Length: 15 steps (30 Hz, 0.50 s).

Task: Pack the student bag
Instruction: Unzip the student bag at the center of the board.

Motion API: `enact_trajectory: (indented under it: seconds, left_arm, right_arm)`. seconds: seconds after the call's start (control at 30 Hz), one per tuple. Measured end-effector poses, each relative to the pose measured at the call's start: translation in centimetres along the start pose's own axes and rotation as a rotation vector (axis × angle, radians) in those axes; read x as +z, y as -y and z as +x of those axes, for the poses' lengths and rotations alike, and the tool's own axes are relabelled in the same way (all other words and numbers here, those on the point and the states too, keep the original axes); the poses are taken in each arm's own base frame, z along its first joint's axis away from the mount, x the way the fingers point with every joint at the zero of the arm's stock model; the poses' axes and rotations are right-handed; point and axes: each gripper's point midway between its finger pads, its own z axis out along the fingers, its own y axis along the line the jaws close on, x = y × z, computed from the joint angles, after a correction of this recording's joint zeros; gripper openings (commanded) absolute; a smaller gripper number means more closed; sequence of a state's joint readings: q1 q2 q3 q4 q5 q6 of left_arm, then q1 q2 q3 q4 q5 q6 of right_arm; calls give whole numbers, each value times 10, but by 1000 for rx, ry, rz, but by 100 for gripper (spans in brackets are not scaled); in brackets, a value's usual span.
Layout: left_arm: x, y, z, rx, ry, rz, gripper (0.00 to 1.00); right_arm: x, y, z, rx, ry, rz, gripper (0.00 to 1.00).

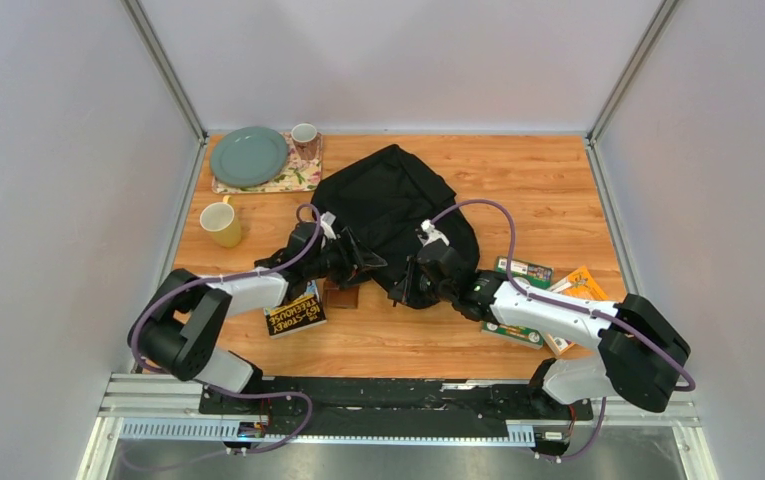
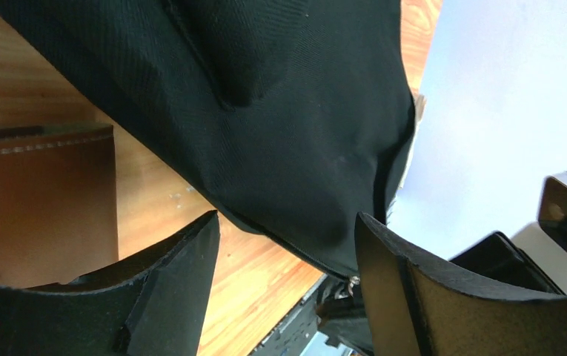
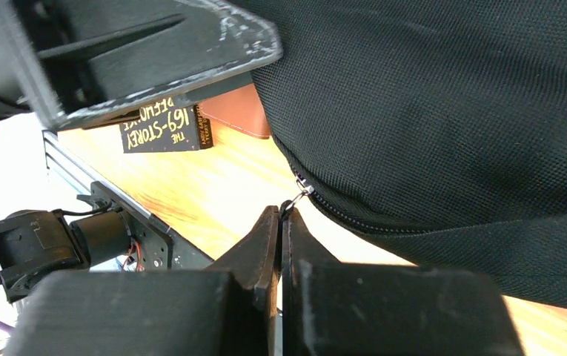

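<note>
Student bag (image 1: 390, 200): soft, limp cloth, likely light; lies just ahead of both hands. Right hand (image 3: 281, 215) closed, zip pull (image 3: 300, 194) pinched at its tips. Left hand (image 2: 287, 222) wide, bag edge between its fingers. Best hold: zip seam, not loose cloth.

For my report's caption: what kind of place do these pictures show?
Probably a robot test cell: plain white walls enclose a wooden table, and the left arm and right arm stand on a metal rail.
</note>
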<state>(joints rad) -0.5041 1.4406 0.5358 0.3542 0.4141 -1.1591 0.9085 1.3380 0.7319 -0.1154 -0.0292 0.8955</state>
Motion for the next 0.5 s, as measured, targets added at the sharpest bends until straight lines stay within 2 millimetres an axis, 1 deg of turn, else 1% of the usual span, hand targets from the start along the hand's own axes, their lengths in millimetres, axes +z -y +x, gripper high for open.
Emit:
enact_trajectory:
  seconds: [0.03,0.07,0.1,0.13,0.2,0.23,0.3,0.33,0.43,0.5]
  left_arm:
    - [4,-4,1,-7,-12,-11,66]
    - [7,-6,1,-11,-21,-17,62]
    - [11,-6,2,-16,-35,-20,59]
    - [15,-6,2,-18,-47,-21,51]
    - [19,-5,2,-20,-63,-17,42]
    - [20,-5,2,-19,-66,-16,30]
    - [20,-5,2,-16,-73,-16,21]
    - [21,-5,2,-3,-76,-16,10]
    - [21,-1,-1,33,-87,-26,0]
    - [22,3,-5,73,-96,-32,0]
  right_arm:
    - [0,1,0,-5,-1,1,0]
    - [0,1,1,-10,-3,3,0]
    - [0,2,1,-15,-5,5,0]
    - [0,3,2,-22,-7,8,0]
    - [-1,5,3,-34,-13,16,0]
    - [-1,6,4,-40,-16,19,0]
    - [-1,9,6,-54,-24,28,0]
    - [-1,11,6,-59,-28,33,0]
    - [-3,16,8,-79,-38,54,0]
    - [-4,17,5,-85,-37,64,0]
